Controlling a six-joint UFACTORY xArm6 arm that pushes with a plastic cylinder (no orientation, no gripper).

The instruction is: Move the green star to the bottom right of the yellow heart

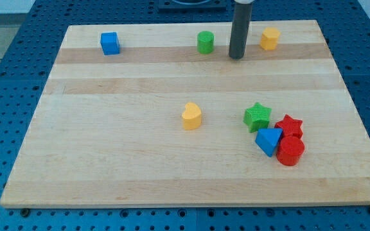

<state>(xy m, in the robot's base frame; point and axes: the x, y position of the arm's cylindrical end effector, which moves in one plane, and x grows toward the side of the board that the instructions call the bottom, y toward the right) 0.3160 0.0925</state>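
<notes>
The green star (257, 116) lies on the desk (108, 160) to the view's right of the yellow heart (192, 116), well apart from it, touching the red star (290, 125) and blue triangle (268, 140). My tip (237, 58) stands far toward the view's top from the heart; there is no gripper to open or close

Heart (192, 116) mid-board. Star (257, 117) right of it, touching cluster (second star (290, 126), triangle (269, 140), cylinder (291, 151)) on its near-right. Far row, left to right: cube (110, 43), cylinder (205, 42), my tip (237, 58), hexagon (270, 38).
</notes>
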